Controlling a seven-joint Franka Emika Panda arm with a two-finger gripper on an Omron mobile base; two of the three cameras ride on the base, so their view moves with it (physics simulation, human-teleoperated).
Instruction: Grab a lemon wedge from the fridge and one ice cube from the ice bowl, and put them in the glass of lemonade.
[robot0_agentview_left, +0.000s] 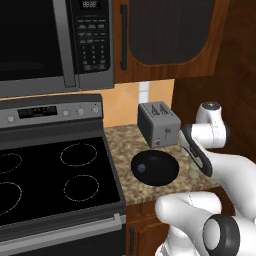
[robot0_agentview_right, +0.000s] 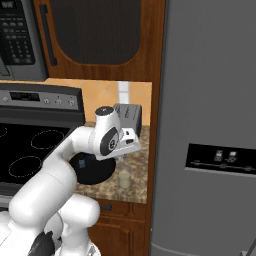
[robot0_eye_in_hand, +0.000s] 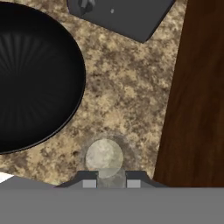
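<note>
The glass of lemonade (robot0_eye_in_hand: 104, 157) stands on the speckled counter, close to the wooden side panel. My gripper (robot0_eye_in_hand: 111, 181) hangs straight above it with its fingertips (robot0_eye_in_hand: 89, 182) a little apart. A clear ice cube shows between them. To the glass's left sits the black ice bowl (robot0_eye_in_hand: 35, 78). In the left base view the ice bowl (robot0_agentview_left: 162, 172) holds one ice cube (robot0_agentview_left: 142, 167), and my forearm partly covers the glass (robot0_agentview_left: 194, 171). The right base view shows the glass (robot0_agentview_right: 124, 179), the ice bowl (robot0_agentview_right: 95, 172) and the grey fridge (robot0_agentview_right: 210, 100) with its doors shut. The lemon wedge is out of view.
A steel toaster (robot0_agentview_left: 159, 124) stands at the back of the counter, behind the bowl. The black stovetop (robot0_agentview_left: 55, 175) lies to the left under a microwave (robot0_agentview_left: 55, 45). A wooden panel (robot0_eye_in_hand: 197, 96) walls the counter on the right.
</note>
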